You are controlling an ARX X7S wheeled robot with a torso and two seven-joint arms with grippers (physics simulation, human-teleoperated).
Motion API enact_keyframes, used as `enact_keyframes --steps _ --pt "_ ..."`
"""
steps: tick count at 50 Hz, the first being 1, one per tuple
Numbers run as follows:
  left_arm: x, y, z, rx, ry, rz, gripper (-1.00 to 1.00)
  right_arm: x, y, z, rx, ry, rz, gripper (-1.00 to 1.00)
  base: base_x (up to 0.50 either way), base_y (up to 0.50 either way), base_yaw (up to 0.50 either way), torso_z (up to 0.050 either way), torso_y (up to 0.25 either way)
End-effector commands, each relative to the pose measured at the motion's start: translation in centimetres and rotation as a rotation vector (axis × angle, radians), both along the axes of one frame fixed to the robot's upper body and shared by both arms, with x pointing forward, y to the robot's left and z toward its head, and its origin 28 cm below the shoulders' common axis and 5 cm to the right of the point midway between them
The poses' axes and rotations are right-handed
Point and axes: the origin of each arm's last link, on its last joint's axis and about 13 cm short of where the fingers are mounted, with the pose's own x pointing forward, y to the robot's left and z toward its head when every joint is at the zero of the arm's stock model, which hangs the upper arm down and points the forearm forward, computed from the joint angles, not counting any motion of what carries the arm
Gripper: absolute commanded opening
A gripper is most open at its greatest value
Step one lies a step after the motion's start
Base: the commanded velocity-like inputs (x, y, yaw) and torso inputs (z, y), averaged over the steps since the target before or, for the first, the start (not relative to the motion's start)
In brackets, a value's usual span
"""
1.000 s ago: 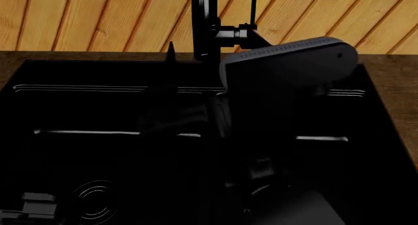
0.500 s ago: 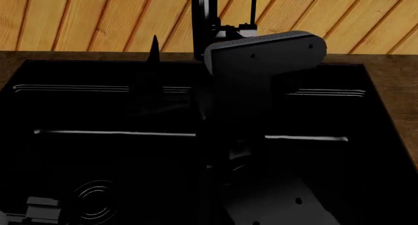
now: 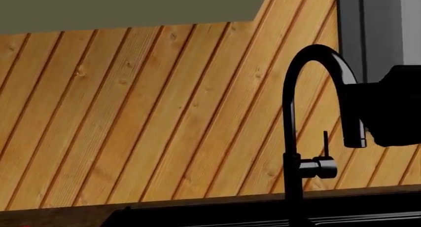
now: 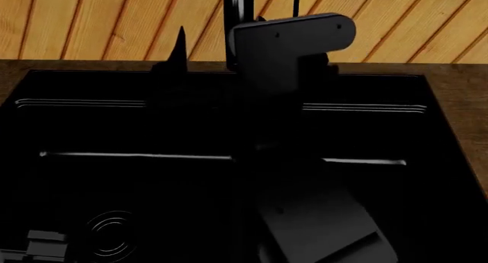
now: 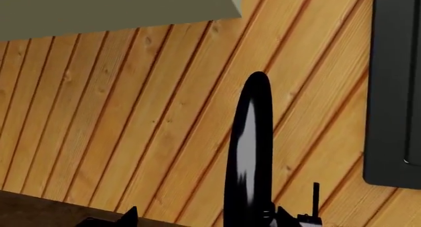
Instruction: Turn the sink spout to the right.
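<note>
The sink spout [image 5: 250,153] is a tall glossy black pipe standing between my right gripper's [image 5: 205,218] two fingertips, closer to one of them. The right gripper is open and I cannot tell whether a finger touches the pipe. In the head view the spout [image 4: 238,17] rises behind the right arm's dark-grey wrist block [image 4: 294,40], and one fingertip [image 4: 179,46] sticks up left of it. In the left wrist view the spout [image 3: 289,113] arcs like a gooseneck. My left gripper [image 4: 46,240] hangs low over the left basin, empty.
The black double-basin sink [image 4: 76,103] fills the head view, with a drain [image 4: 111,234] at the front left. A short side cylinder with a thin rod lever [image 3: 319,167] sits beside the spout's base. A wooden plank wall [image 4: 99,23] stands behind and a brown counter [image 4: 458,86] lies to the right.
My right arm has moved forward toward the back wall, and its wrist block now covers the spout's base. The visible fingertip has shifted left. The left gripper has barely moved.
</note>
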Motion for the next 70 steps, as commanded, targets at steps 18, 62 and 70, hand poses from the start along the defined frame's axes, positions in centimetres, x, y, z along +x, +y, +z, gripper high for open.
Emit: enact_keyframes --steps 18,62,70 --pt "0.0 0.1 0.0 -0.011 -0.004 -0.008 1.0 3.6 0.5 0.0 -0.052 0.068 -0.052 1.0 0.0 0.0 0.0 0.0 0.0" --pt "-0.1 0.0 0.1 -0.006 -0.014 -0.018 1.0 7.4 -0.4 0.1 -0.073 0.145 -0.118 1.0 0.0 0.0 0.0 0.0 0.0" --pt "-0.2 0.0 0.1 0.004 -0.016 -0.004 1.0 7.1 -1.1 0.3 -0.082 0.158 -0.167 1.0 0.0 0.0 0.0 0.0 0.0"
